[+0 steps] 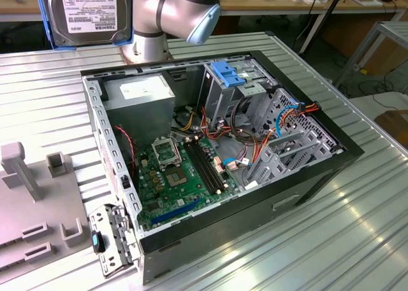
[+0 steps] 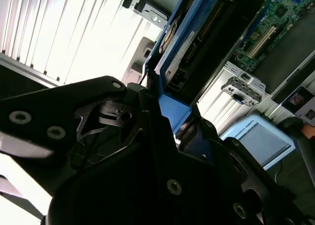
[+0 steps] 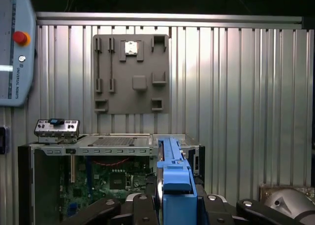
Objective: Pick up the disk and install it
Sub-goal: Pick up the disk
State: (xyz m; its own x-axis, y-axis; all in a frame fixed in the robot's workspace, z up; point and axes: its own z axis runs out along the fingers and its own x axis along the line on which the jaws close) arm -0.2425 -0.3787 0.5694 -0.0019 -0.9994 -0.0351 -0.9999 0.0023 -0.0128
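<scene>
Right, exterior view: one disk (image 1: 86,14) up in the air, label facing the camera, to the exterior view's left of the arm (image 1: 175,14) and clear of the one open computer case (image 1: 210,230); one blue caddy (image 1: 227,73) on the drive cage, one power supply (image 1: 141,93) inside; second wrist view: gripper (image 2: 172,121) clamped tight on the disk's blue rail; first wrist view: disk edge-on between two black fingers (image 3: 147,210), case beyond; one grey fixture plate (image 3: 132,73), one pendant (image 3: 15,48).

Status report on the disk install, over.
Pincer shut on the disk. Disk held aloft, outside the open computer case, not yet installed. Loose cables crowd the drive cage.
</scene>
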